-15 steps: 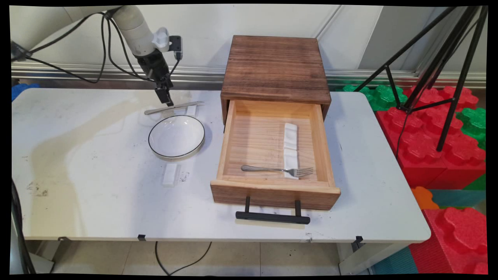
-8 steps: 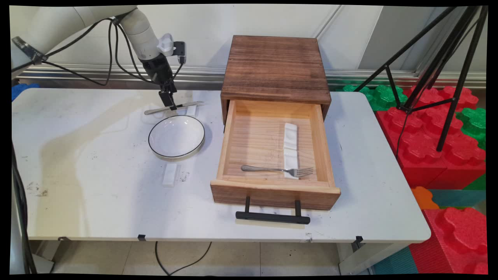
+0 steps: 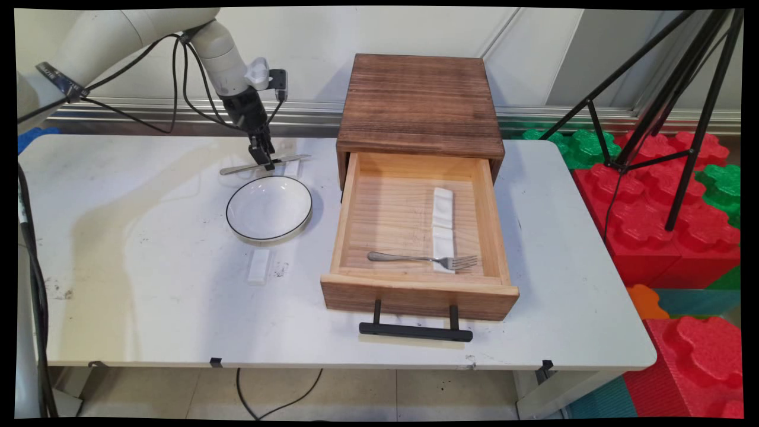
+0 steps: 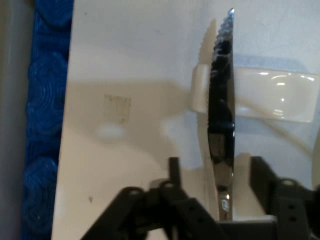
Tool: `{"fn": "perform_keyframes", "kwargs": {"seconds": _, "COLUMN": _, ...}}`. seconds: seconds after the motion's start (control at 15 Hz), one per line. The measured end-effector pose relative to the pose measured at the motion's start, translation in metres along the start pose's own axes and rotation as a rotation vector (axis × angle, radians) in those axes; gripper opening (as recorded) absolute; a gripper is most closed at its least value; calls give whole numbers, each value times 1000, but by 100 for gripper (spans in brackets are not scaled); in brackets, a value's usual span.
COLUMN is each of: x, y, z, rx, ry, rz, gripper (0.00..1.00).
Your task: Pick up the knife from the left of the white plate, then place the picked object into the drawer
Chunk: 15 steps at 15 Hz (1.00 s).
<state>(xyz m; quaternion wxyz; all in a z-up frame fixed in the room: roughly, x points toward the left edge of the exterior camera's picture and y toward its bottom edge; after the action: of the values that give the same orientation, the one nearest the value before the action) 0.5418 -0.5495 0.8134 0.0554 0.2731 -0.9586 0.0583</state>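
Hand view shows the gripper [image 4: 212, 172] open, fingers straddling the knife [image 4: 223, 100], whose long axis runs straight ahead between them, blade on a white rest [image 4: 270, 95].

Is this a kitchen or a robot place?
Probably a robot lab, not a kitchen. A robot gripper reaches over a knife on a plain white table, a camera tripod stands beside it, and big foam blocks line the floor.
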Motion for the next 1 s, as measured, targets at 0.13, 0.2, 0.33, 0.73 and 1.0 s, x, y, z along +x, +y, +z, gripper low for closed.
{"fn": "perform_keyframes", "kwargs": {"seconds": 0.13, "x": 1, "y": -1, "z": 2, "rx": -5, "ry": 3, "rz": -1, "gripper": 0}}
{"fn": "perform_keyframes", "kwargs": {"seconds": 0.2, "x": 1, "y": -1, "z": 3, "rx": -6, "ry": 5, "rz": -3, "gripper": 0}}
{"fn": "perform_keyframes", "kwargs": {"seconds": 0.33, "x": 0, "y": -1, "z": 3, "rx": -6, "ry": 8, "rz": -10, "gripper": 0}}
{"fn": "perform_keyframes", "kwargs": {"seconds": 0.73, "x": -1, "y": 4, "z": -7, "rx": 42, "ry": 28, "rz": -65, "gripper": 0}}
{"fn": "perform_keyframes", "kwargs": {"seconds": 1.0, "x": -1, "y": 12, "z": -26, "rx": 108, "ry": 45, "rz": -106, "gripper": 0}}
